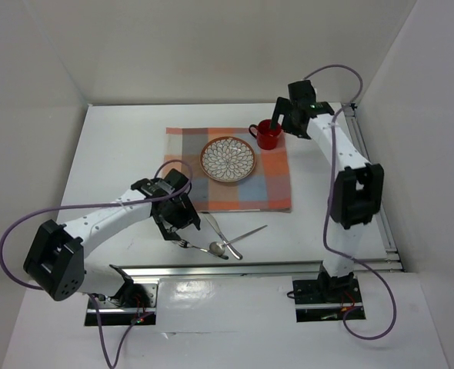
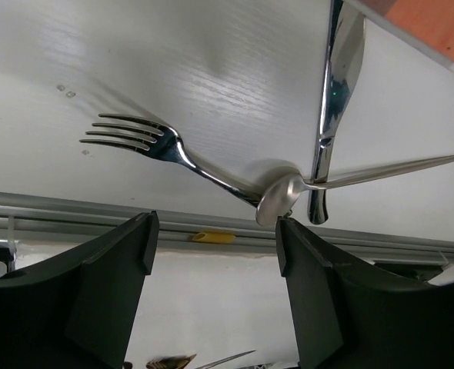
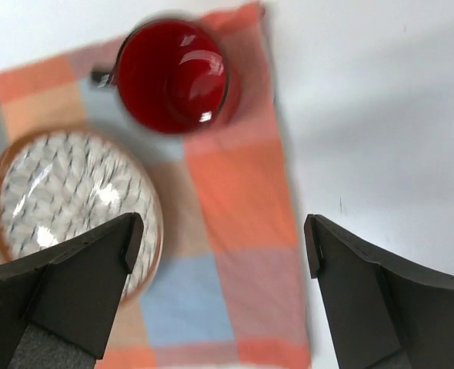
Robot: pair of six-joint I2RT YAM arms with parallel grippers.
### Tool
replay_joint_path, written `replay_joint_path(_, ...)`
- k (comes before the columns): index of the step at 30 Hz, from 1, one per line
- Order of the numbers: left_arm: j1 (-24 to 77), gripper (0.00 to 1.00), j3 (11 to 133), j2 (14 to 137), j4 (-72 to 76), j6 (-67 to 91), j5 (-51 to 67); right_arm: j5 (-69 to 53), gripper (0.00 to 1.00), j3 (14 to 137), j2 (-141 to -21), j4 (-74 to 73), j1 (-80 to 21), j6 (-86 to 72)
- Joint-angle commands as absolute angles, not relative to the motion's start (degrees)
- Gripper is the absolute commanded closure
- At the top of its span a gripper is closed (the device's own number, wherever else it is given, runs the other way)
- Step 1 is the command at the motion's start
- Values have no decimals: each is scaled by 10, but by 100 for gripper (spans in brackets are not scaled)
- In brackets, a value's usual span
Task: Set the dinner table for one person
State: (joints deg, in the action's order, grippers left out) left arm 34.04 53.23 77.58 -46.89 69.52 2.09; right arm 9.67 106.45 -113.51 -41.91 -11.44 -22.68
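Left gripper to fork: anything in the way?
Nothing lies between the open left gripper and the fork at its tines and neck. However, the spoon bowl rests over the fork's handle end, and the spoon's handle crosses the knife.

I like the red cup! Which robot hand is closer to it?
Right. The right gripper hovers beside the red cup; the left gripper is far off, by the fork.
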Motion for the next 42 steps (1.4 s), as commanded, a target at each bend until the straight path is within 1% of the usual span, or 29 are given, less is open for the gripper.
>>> replay_joint_path(1, 348, 21, 510, 769, -454, 719, 36, 95, 1, 957, -1019, -365, -144, -218)
replay_joint_path(2, 348, 21, 510, 769, -439, 727, 46, 95, 1, 932, -979, -358, -149, -224)
replay_joint_path(4, 354, 24, 495, 782, -422, 737, 64, 82, 1, 868, -947, -352, -157, -230)
replay_joint_path(7, 364, 29, 495, 806, -390, 777, 72, 76, 1, 820, -901, -346, -172, -235)
replay_joint_path(8, 371, 29, 495, 813, -384, 777, 83, 76, 1, 815, -889, -346, -172, -236)
replay_joint_path(13, 404, 29, 525, 864, -411, 822, 53, 76, 1, 808, -878, -359, -184, -236)
replay_joint_path(17, 415, 29, 519, 884, -420, 855, 53, 65, 1, 808, -878, -359, -184, -236)
replay_joint_path(20, 415, 30, 496, 884, -399, 867, 53, 60, 1, 813, -878, -359, -189, -236)
replay_joint_path(22, 415, 32, 490, 884, -385, 873, 53, 60, 1, 813, -878, -359, -189, -236)
replay_joint_path(23, 415, 35, 490, 897, -385, 873, 53, 60, 1, 813, -878, -359, -189, -236)
replay_joint_path(28, 415, 42, 508, 936, -380, 873, 47, 60, 1, 818, -878, -365, -189, -236)
replay_joint_path(30, 415, 46, 508, 936, -385, 873, 47, 60, 1, 818, -883, -365, -194, -236)
replay_joint_path(33, 415, 56, 508, 936, -393, 880, 29, 60, 1, 824, -883, -365, -194, -236)
replay_joint_path(36, 410, 75, 508, 917, -426, 891, 6, 60, 1, 824, -889, -365, -194, -236)
replay_joint_path(38, 404, 85, 508, 901, -453, 898, -23, 60, 1, 829, -895, -365, -194, -236)
replay_joint_path(39, 404, 97, 508, 887, -458, 898, -29, 60, 1, 829, -895, -365, -194, -236)
replay_joint_path(40, 404, 100, 508, 882, -465, 903, -41, 60, 1, 829, -895, -365, -194, -230)
replay_joint_path(42, 404, 100, 508, 875, -489, 904, -52, 60, 1, 829, -907, -365, -194, -230)
